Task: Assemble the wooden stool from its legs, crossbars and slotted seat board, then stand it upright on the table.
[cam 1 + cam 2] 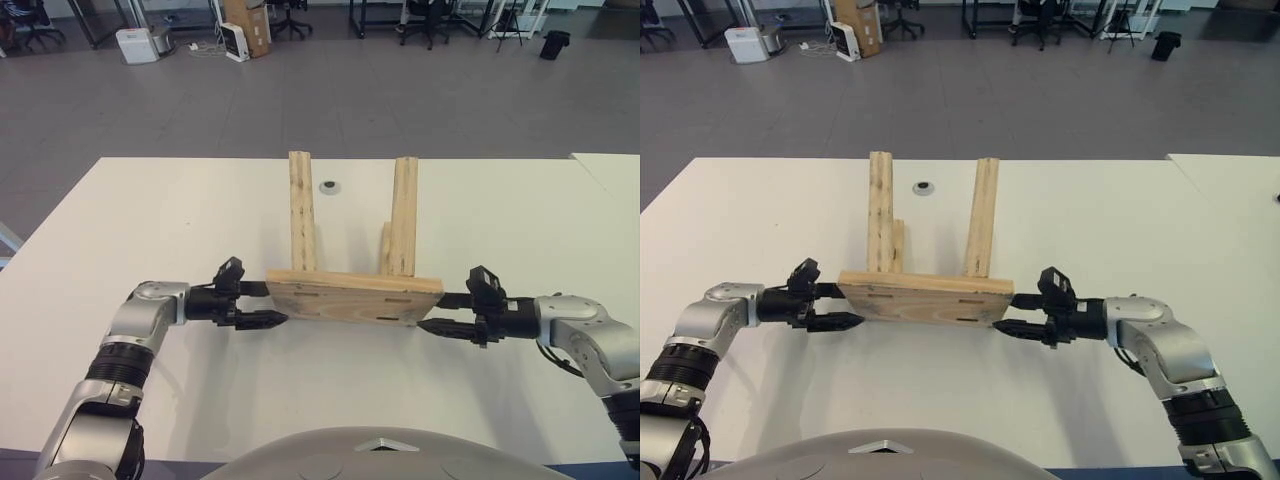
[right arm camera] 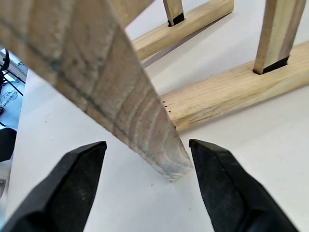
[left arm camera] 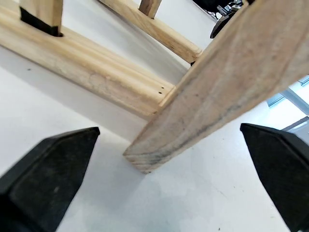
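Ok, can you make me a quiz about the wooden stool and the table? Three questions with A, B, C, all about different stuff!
1. Where is the small dark round thing?
A. On the floor
B. On the table, between the far ends of the stool legs
C. Right at the table's near edge

2. What colour is the table?
A. Green
B. White
C. Red

3. How is the stool now?
A. Standing upright on its legs
B. In loose pieces
C. Put together, lying on its side with the legs pointing away from the robot

Answers:
1 B, it sits on the tabletop in the gap between the two legs.
2 B, the whole top is plain white.
3 C, the seat board stands on its edge and the legs lie along the table.
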Robot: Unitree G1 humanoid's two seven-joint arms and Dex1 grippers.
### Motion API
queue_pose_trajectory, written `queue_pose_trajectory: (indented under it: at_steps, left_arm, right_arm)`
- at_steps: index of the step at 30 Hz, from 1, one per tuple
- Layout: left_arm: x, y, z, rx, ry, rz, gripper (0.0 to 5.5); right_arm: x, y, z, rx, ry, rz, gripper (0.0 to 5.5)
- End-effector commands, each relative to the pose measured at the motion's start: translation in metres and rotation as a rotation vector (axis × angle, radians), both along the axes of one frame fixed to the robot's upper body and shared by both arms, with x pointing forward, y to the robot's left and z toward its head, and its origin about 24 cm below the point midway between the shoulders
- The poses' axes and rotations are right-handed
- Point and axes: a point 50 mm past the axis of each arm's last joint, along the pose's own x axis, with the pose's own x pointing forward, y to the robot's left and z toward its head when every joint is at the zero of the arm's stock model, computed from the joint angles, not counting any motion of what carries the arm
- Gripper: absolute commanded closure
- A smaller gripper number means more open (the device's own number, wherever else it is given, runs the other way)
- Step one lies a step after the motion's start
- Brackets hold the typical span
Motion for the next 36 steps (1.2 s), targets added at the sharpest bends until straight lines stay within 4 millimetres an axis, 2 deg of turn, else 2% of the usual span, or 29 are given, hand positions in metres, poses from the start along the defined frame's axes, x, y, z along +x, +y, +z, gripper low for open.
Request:
queue_pose_trajectory:
  at_steps: [1,7,10,12,16,18,19,24,26,28,31,33,36]
  left_arm:
    - [0.004,-0.002,0.0,0.028,-0.003,-0.039,0.64]
    - [0.008,-0.005,-0.009,0.04,-0.026,-0.036,1.71]
    - [0.005,-0.006,-0.011,0.017,-0.004,-0.063,2.23]
    - [0.003,-0.006,-0.009,0.009,0.0,-0.087,2.58]
    - [0.011,-0.011,0.011,-0.052,0.001,-0.114,3.11]
    - [0.012,-0.019,0.027,-0.094,0.024,-0.164,3.25]
    - [0.01,-0.023,0.04,-0.117,0.052,-0.21,3.3]
    - [0.008,-0.047,0.12,-0.231,0.127,-0.383,3.57]
    - [0.004,-0.054,0.148,-0.32,0.222,-0.433,3.59]
    - [0.001,-0.054,0.167,-0.388,0.351,-0.478,3.59]
    - [0.016,-0.049,0.178,-0.507,0.487,-0.463,3.59]
    - [0.04,-0.044,0.176,-0.637,0.517,-0.32,3.59]
    - [0.06,-0.036,0.152,-0.715,0.621,-0.107,3.82]
  right_arm:
    - [0.006,0.002,-0.008,-0.041,0.012,0.014,2.65]
    - [0.008,0.006,-0.013,-0.004,0.021,0.017,3.68]
    - [0.008,0.006,-0.012,0.023,0.026,0.011,3.68]
    - [0.008,0.009,-0.006,0.099,0.031,-0.009,3.68]
    - [0.007,0.017,0.016,0.227,0.039,0.004,3.68]
    - [0.003,0.021,0.034,0.255,0.047,0.055,3.7]
    - [0.0,0.024,0.048,0.279,0.048,0.093,3.74]
    - [-0.01,0.03,0.118,0.352,0.03,0.261,4.03]
    - [-0.013,0.032,0.134,0.39,0.057,0.305,4.12]
    - [-0.015,0.034,0.142,0.442,0.115,0.328,4.12]
    - [-0.01,0.032,0.144,0.572,0.217,0.282,4.12]
    - [0.012,0.028,0.123,0.628,0.272,0.056,4.12]
    - [0.046,0.019,0.087,0.685,0.397,-0.359,4.13]
